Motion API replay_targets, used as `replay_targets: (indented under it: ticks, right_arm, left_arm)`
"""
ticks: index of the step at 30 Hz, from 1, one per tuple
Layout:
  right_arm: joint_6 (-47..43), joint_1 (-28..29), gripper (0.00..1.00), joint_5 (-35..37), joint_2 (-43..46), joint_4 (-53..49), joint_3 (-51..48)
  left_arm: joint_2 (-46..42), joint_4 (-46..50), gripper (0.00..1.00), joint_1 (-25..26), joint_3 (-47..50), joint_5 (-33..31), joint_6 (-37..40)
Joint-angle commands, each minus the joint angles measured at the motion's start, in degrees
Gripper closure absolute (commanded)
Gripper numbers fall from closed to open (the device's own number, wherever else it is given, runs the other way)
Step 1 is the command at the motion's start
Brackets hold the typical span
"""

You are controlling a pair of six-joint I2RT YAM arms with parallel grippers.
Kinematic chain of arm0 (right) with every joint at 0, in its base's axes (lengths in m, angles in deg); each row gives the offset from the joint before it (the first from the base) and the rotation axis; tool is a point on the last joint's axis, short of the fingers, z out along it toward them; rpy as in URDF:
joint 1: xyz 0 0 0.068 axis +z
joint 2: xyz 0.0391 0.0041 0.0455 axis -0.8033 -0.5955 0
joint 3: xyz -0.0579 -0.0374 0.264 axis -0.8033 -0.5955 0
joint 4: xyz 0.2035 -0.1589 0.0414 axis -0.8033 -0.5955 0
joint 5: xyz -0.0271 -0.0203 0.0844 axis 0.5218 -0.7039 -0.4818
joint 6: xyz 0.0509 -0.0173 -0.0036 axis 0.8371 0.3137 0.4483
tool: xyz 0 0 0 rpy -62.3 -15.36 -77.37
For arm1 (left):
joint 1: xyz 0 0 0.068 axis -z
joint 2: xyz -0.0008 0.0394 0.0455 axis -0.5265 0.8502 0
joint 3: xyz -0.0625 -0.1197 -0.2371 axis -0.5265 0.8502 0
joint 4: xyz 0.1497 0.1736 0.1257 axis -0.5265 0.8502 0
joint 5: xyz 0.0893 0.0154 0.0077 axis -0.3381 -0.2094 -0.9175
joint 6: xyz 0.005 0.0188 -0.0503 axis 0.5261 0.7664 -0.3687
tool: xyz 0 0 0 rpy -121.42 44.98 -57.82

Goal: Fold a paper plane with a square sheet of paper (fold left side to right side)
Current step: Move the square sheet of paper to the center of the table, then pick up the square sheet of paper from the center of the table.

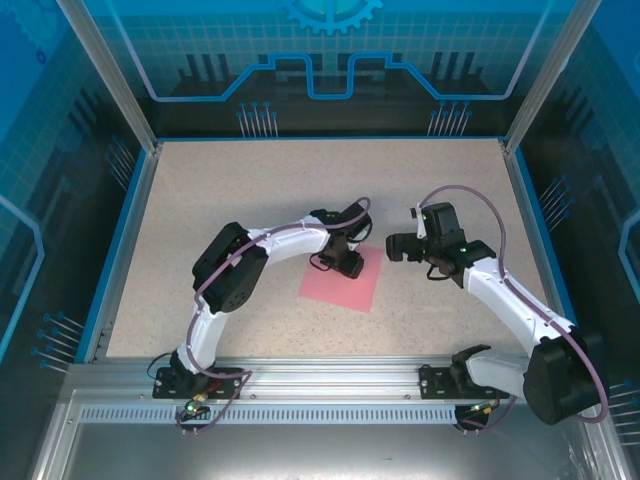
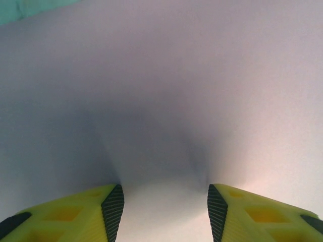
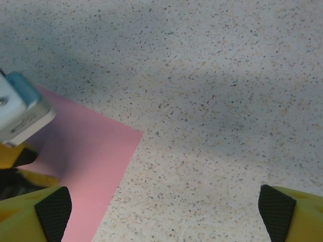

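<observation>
The sheet (image 1: 343, 287) lies flat at frame centre. The left hand (image 1: 347, 262), jaws half apart, presses its upper edge. The right hand (image 1: 398, 247) hovers wide open, right of it. Risk, in my judgement: closing could bunch or tear the sheet, skewing the fold.

Robot lab test cell: aluminium frame posts (image 1: 108, 75), blue printed panels (image 1: 420, 50), speckled table (image 1: 250, 190).

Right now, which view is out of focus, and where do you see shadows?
Left wrist: blurred and washed out, a pale surface too near the lens, a dim fold-like shadow above the fingertips. Right wrist: sharp speckled table with soft shadow bands; a darker shadow on the square sheet of paper. Top external: sharp, evenly lit, no glare on the sheet.
</observation>
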Motion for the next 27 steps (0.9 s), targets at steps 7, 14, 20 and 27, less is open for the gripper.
replay_targets:
  ticks: [7, 14, 20, 27]
  right_arm:
    - [9.93, 2.05, 0.01, -7.29, -9.11, 2.75, 2.28]
    - [13.13, 7.5, 0.01, -4.99, -22.55, 2.45, 10.07]
    - [13.79, 9.68, 0.01, -0.89, -30.75, 1.23, 14.81]
    - [13.03, 11.26, 0.01, -0.47, -36.33, -1.24, 18.24]
  left_arm:
    - [-14.59, -7.93, 0.45, -7.21, 10.16, 11.71, -2.81]
    - [-21.07, -11.2, 0.49, -11.94, 22.3, 19.72, -6.09]
    - [-18.87, -12.27, 0.54, -11.95, 25.11, 21.49, -7.88]
    - [-15.24, -11.39, 0.59, -11.84, 25.55, 20.44, -8.59]
